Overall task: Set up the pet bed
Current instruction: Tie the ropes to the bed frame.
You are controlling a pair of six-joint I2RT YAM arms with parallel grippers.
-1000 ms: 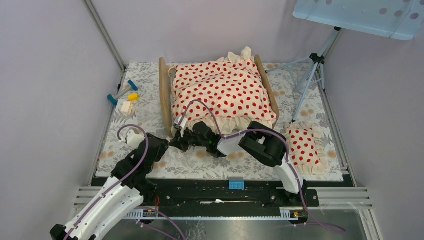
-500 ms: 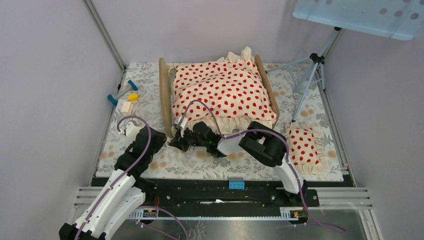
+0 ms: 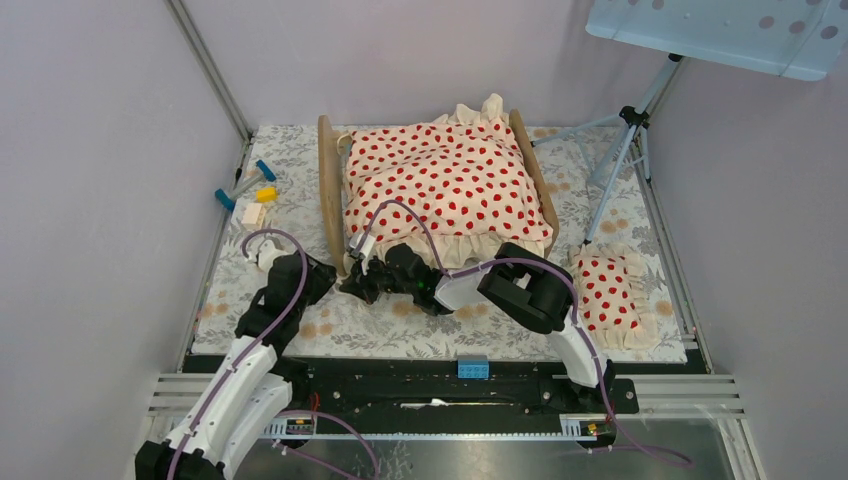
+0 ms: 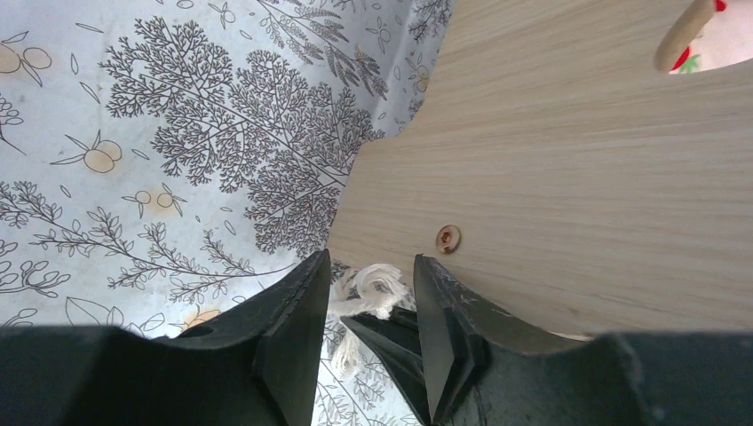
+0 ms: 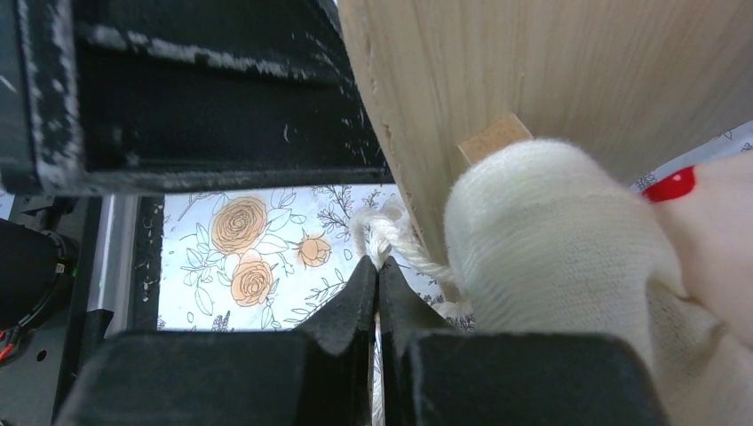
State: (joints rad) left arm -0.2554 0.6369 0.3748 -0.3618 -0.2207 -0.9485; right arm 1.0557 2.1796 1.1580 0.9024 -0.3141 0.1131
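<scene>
Floral cloth (image 3: 300,215): light-wood pet bed (image 3: 327,190), red-dotted cover (image 3: 450,180); right jaws seemingly clench white cord (image 4: 380,282), left jaws released.

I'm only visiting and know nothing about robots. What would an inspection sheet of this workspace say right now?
Surface: floral mat lies flat on the table.
Job's things: pet bed stands on the mat, with the red-dotted blanket spread over it; the pillow lies on the mat near the right arm, not on the bed.
Clutter: small blue, yellow and white pieces at the mat's left edge; blue block on the front rail.
Grippers: left gripper open beside the bed's end board; right gripper shut on white cord at the bed's corner.
Cables: purple cables loop over both arms.
Surroundings: lilac walls, tripod, pale blue panel overhead.
</scene>
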